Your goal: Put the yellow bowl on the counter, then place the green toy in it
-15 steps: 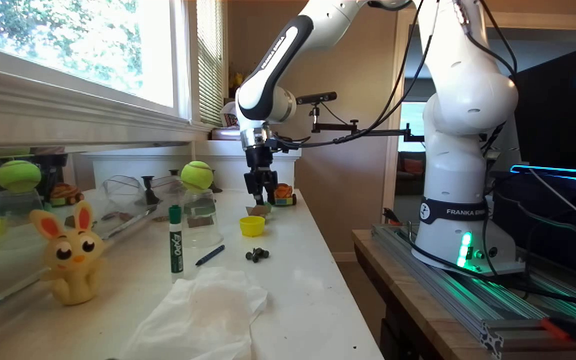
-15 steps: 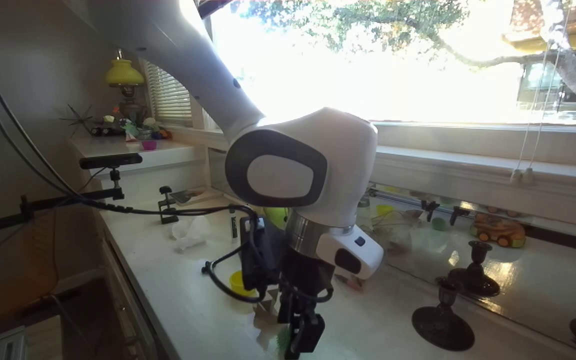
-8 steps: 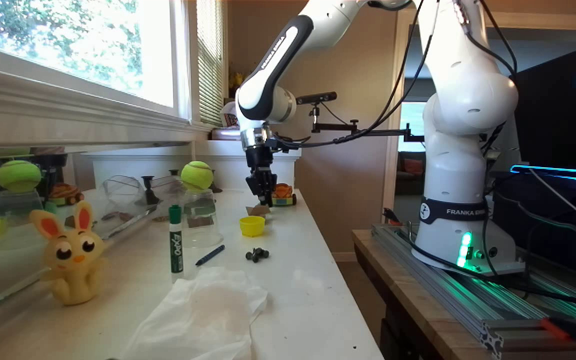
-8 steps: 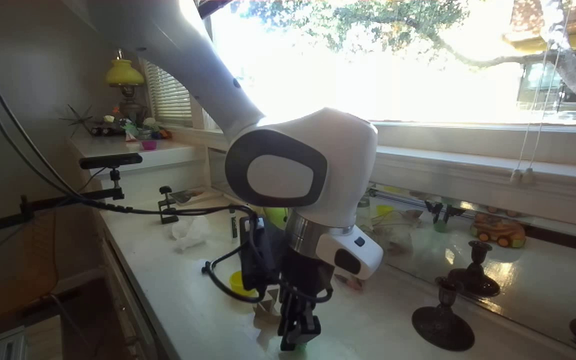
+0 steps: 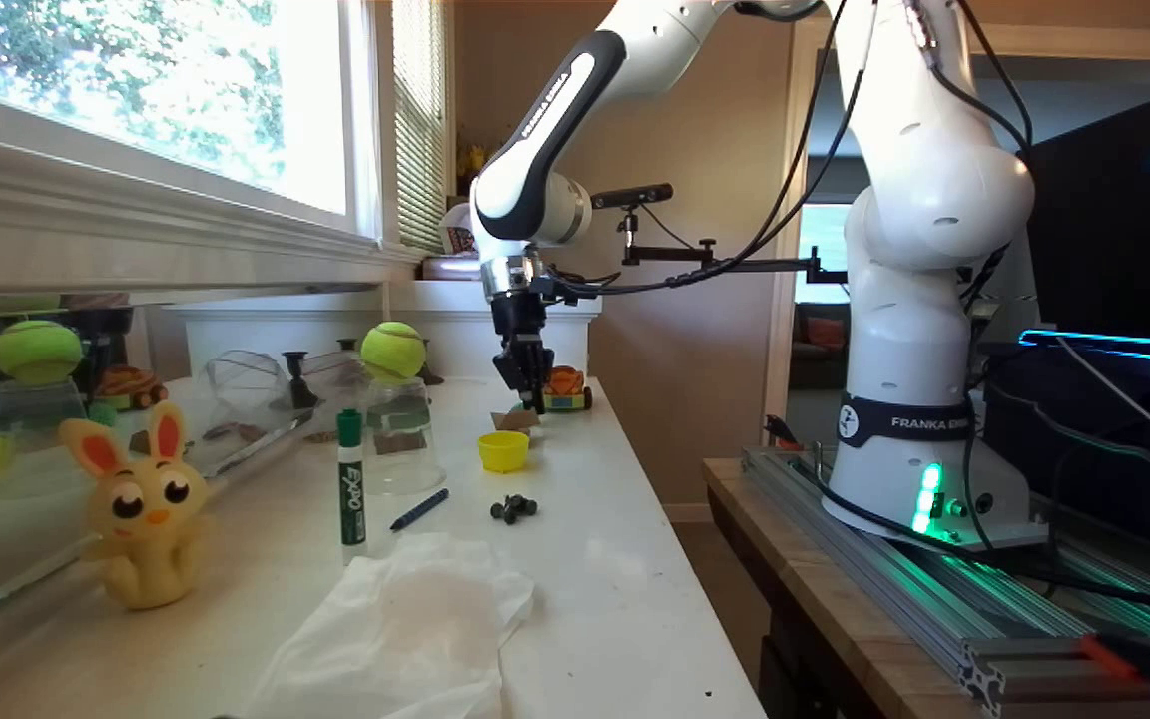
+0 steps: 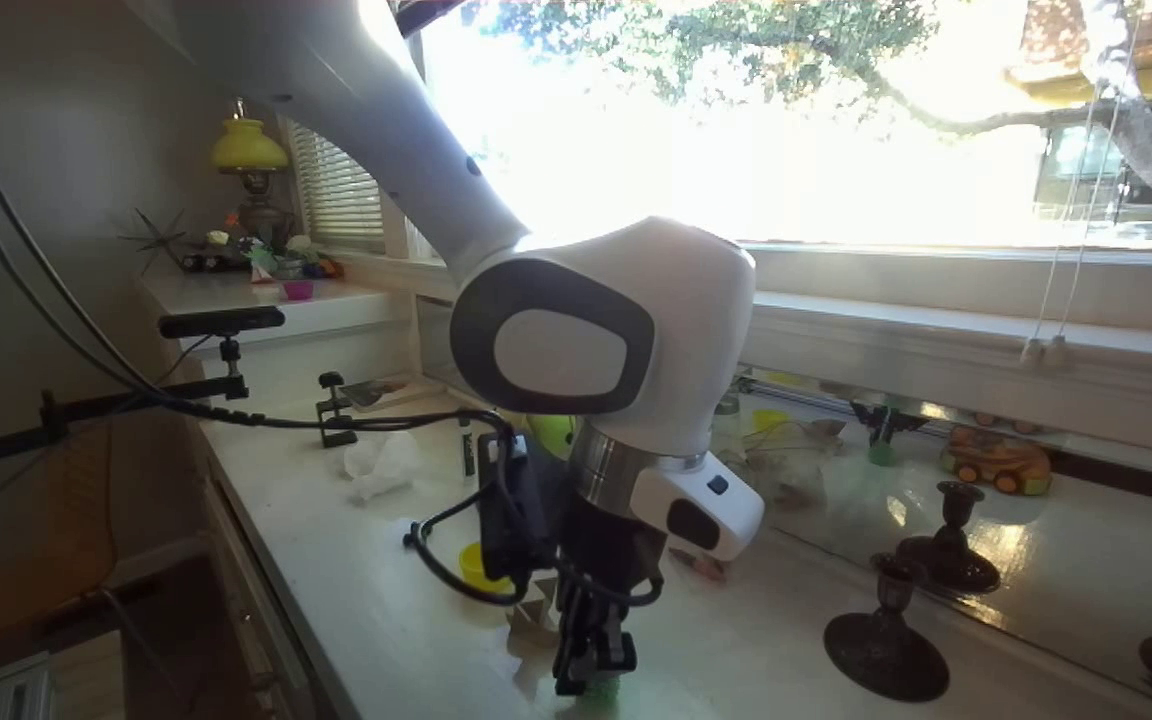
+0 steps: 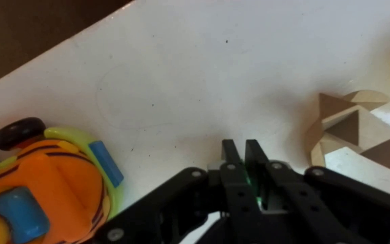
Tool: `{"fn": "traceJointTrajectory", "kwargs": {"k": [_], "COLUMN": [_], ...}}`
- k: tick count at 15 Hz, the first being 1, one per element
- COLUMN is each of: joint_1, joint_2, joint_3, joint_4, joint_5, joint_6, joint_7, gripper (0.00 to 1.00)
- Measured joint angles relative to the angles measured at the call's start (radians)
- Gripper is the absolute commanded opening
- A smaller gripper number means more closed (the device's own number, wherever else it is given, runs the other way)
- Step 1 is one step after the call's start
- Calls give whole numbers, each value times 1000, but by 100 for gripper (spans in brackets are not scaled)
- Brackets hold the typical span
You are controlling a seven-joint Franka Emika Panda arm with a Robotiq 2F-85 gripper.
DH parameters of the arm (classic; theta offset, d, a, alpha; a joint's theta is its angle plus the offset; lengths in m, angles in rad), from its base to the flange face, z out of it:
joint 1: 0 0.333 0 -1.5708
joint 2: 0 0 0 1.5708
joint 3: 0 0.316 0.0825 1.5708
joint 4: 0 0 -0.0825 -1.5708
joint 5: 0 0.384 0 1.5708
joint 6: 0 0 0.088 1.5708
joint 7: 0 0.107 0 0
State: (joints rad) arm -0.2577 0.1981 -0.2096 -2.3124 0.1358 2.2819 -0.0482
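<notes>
Where gripper (image 7: pixel 240 149) pinches, green toy (image 6: pixel 604 690), bowl (image 5: pixel 503 453) nearby

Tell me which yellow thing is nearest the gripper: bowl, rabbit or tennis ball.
The yellow bowl, with a folded brown card between it and the gripper; the tennis ball sits farther off on a clear cup, the rabbit farthest.

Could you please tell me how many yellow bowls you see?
1: the yellow bowl stands on the counter near the tan folded piece; the mirror only reflects it. The robot arm may hide others.
</notes>
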Motion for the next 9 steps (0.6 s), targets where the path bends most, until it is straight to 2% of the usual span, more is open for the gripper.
{"fn": "traceJointTrajectory", "kwargs": {"k": [9], "joint_1": [0], "joint_2": [-16], "joint_3": [-2], "joint_4": [12], "joint_5": [0], "joint_6": [0], "joint_7": [0], "gripper": [0]}}
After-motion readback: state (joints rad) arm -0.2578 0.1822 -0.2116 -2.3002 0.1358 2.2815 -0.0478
